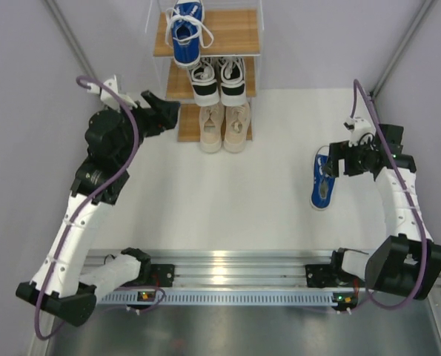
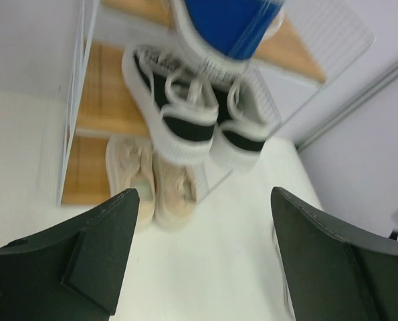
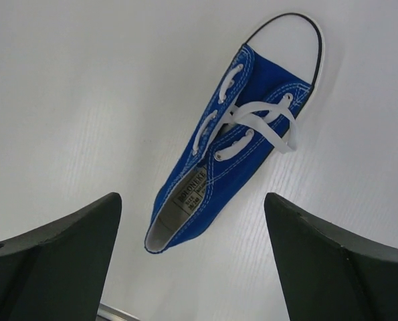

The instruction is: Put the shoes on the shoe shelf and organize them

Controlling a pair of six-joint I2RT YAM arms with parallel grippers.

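The left arm (image 1: 70, 230) and right arm (image 1: 402, 200) are wearing white shells between black joints. A purple cable (image 1: 136, 130) is looping along each. The left gripper (image 2: 203, 194) and right gripper (image 3: 193, 197) are showing black fingers.

Bright, even light; glare on the near metal rail (image 1: 220, 261). Black-and-white sneakers (image 2: 185, 114) blur in the left wrist view; shadows soft.

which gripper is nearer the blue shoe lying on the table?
Right. The right gripper hovers open just above the blue shoe. The left gripper is across the table, open, beside the shoe shelf.
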